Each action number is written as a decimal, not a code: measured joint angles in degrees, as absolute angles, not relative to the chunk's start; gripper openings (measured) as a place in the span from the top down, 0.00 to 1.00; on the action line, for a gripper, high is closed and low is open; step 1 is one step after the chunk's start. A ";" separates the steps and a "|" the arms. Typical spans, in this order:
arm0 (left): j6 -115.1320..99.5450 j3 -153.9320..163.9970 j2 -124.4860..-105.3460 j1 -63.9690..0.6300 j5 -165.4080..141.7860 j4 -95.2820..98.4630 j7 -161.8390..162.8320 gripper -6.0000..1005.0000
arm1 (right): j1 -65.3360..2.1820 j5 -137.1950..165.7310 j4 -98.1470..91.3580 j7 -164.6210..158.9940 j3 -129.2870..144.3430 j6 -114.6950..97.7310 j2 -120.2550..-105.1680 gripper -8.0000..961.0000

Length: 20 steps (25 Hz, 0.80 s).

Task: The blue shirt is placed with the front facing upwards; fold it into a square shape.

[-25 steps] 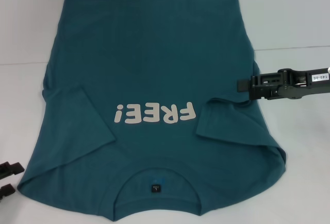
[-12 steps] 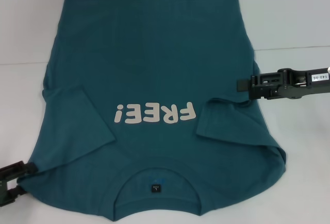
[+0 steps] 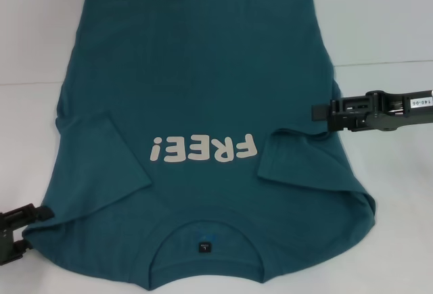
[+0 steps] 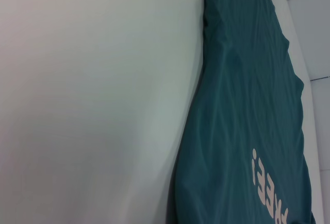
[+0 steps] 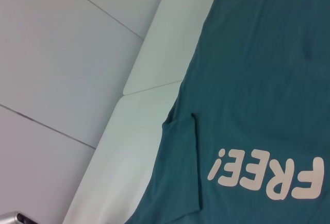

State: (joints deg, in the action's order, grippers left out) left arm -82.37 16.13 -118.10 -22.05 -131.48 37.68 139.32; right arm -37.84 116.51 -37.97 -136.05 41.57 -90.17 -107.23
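Observation:
The blue shirt (image 3: pixel 203 71) lies flat on the white table, front up, with its collar (image 3: pixel 203 248) nearest me and the cream "FREE!" lettering (image 3: pixel 203 149) upside down. Both short sleeves are folded inward over the chest. At the near left, my left gripper (image 3: pixel 26 230) is open, its two fingers straddling the shirt's left shoulder corner. My right gripper (image 3: pixel 316 113) hovers side-on over the shirt's right edge, beside the folded right sleeve (image 3: pixel 304 159). The left wrist view shows the shirt (image 4: pixel 242 121) edge-on, and the right wrist view shows the shirt (image 5: pixel 258 80) with its lettering.
The white table (image 3: pixel 385 23) extends past the shirt on both sides. A thin seam line (image 3: pixel 385 62) crosses the surface at mid-depth. Pale floor panels (image 5: pixel 62 54) lie beyond the table edge in the right wrist view.
My left gripper has come in from the lower-left frame edge to the shirt's shoulder corner. My right gripper has not moved. The shirt has not moved.

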 joint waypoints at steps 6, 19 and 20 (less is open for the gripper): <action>-80.71 16.20 -117.75 -23.22 -131.48 35.59 139.35 0.28 | -37.79 116.45 -37.97 -136.05 41.51 -90.29 -107.23 0.18; -80.95 14.31 -117.58 -23.24 -131.51 35.33 140.83 0.29 | -37.61 116.45 -37.84 -135.98 41.48 -90.16 -107.13 0.18; -80.87 14.27 -117.56 -23.23 -131.56 35.33 140.95 0.29 | -37.61 116.45 -37.84 -135.98 41.48 -90.17 -107.13 0.18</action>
State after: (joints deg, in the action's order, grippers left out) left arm -80.87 14.27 -117.56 -23.23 -131.56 35.33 140.95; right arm -37.61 116.45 -37.84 -135.98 41.48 -90.17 -107.13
